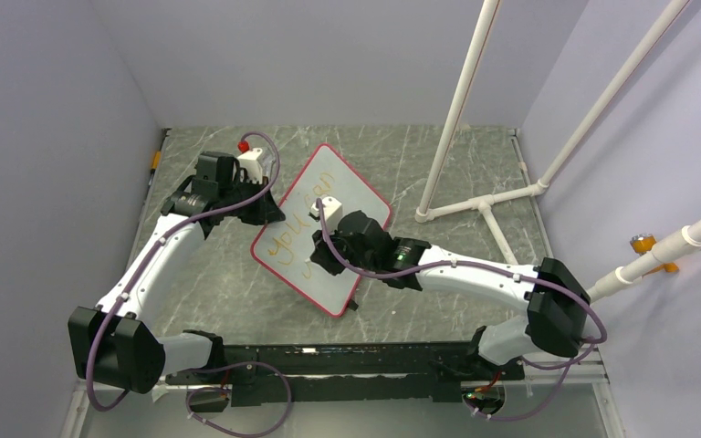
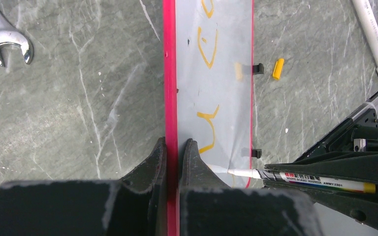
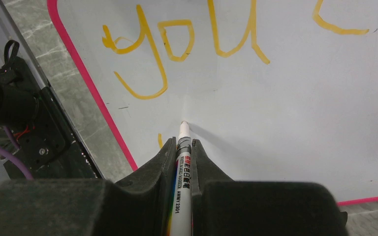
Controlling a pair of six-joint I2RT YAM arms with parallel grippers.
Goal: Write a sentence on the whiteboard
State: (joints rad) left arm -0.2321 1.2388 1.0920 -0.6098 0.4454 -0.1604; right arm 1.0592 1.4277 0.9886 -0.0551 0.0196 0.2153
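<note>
Whiteboard [image 1: 351, 193]: sentence [image 3: 192, 39] reads orange "you".
Your left gripper [image 2: 173, 147]: jaws clamped on its edge.
Your right gripper [image 3: 183, 147]: jaws pinching marker [image 3: 182, 164], tip at Whiteboard.

Pipe stand [image 1: 485, 203] right of whiteboard [image 1: 358, 196]

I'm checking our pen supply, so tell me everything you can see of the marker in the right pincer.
The marker is a slim white plastic-looking whiteboard pen with printed lettering, a rainbow stripe and a yellow rear band. Uncapped, it is clamped in the right pincer and juts out ahead of it. Its pale tapered tip seems to touch the whiteboard, just below the orange "you".
</note>
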